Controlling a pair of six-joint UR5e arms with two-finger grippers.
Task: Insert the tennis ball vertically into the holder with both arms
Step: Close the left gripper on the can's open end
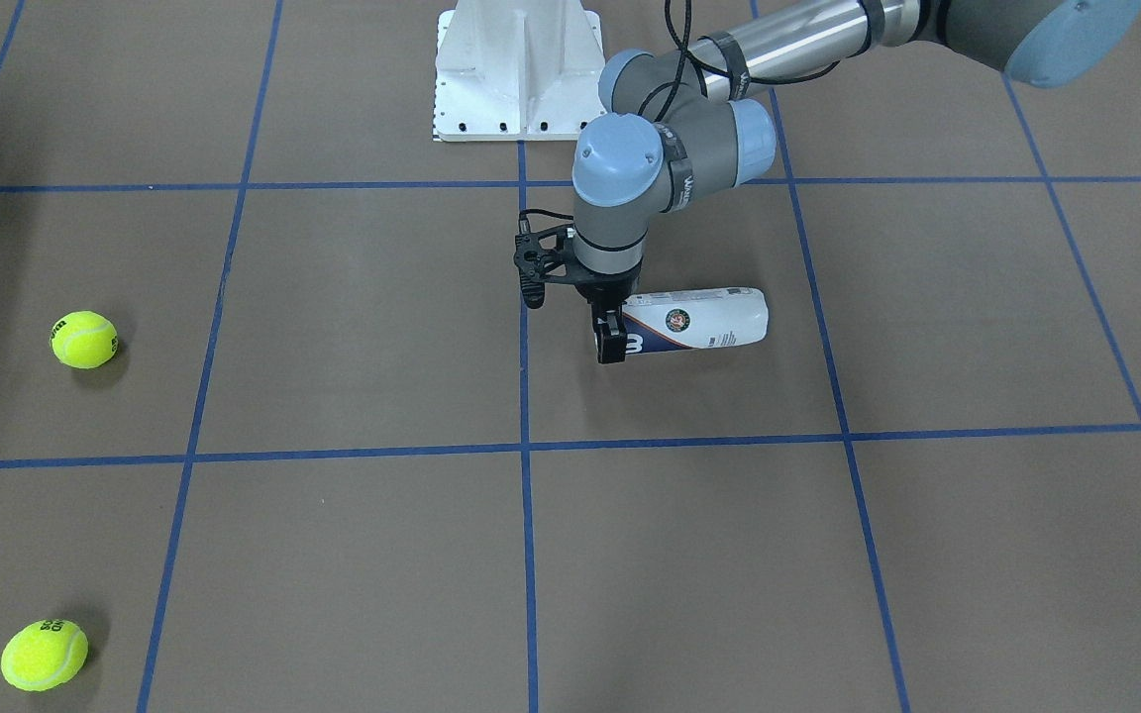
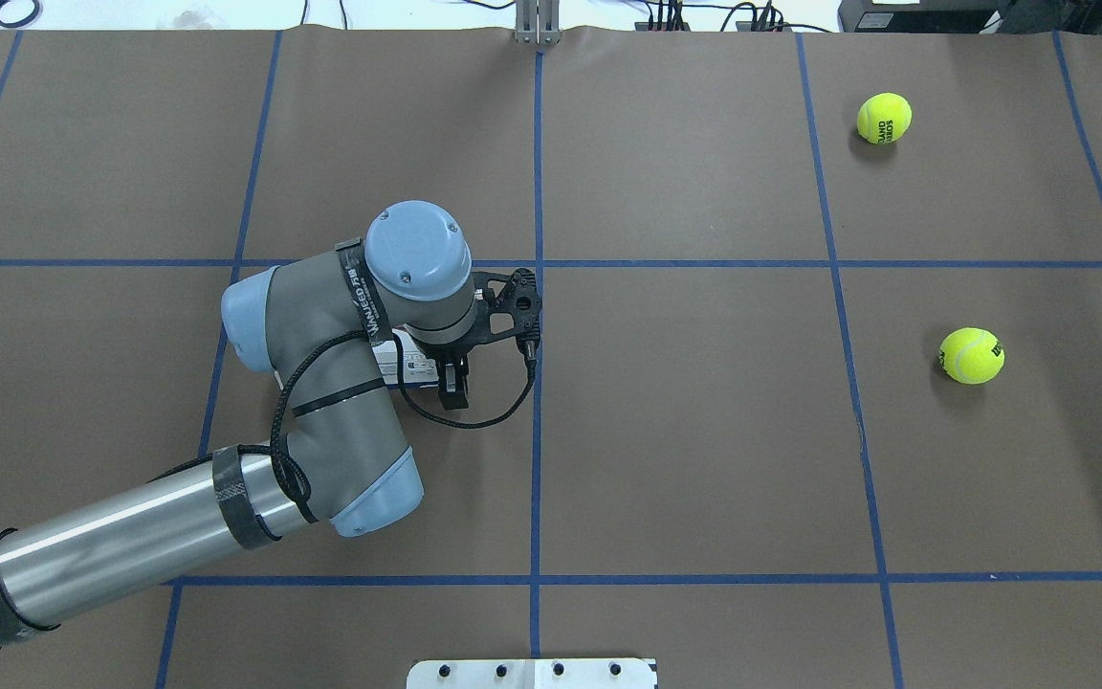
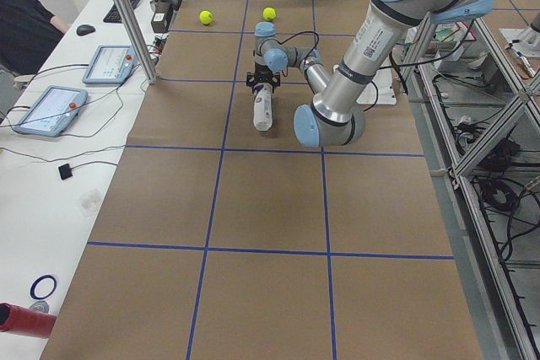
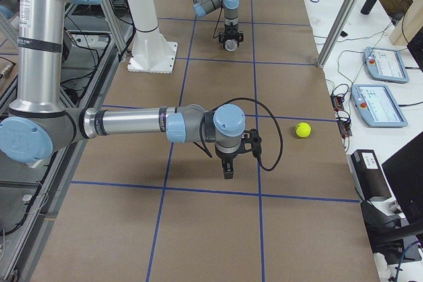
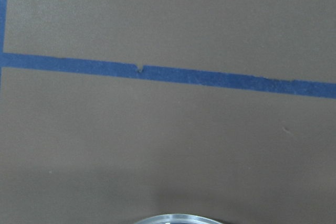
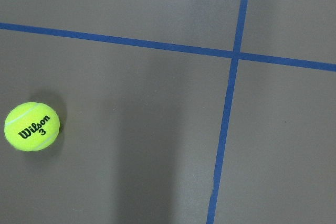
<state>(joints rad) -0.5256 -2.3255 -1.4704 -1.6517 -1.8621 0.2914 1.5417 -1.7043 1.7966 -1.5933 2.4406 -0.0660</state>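
A brown paper-covered table [image 1: 353,317] ruled with blue tape lines [image 1: 523,515] fills every view. The tube [image 1: 704,319] lies on its side on it, label showing. The left gripper [image 1: 612,342] stands over the tube's rimmed end. One finger [image 1: 611,349] shows against the tube's side and the other is hidden, so I cannot tell whether they pinch it. One ball [image 2: 972,355] and a second ball [image 2: 884,118] lie well apart from the tube, out beyond its rimmed end. The right gripper [image 4: 228,168] hangs far from the tube on that same side; its fingers stand open.

The step in hand looks to be standing the tube up. Grip just below the metal rim [image 5: 173,217], firmly but without denting the thin wall. Swing the tube about its closed end so the mouth finishes straight up and steady.
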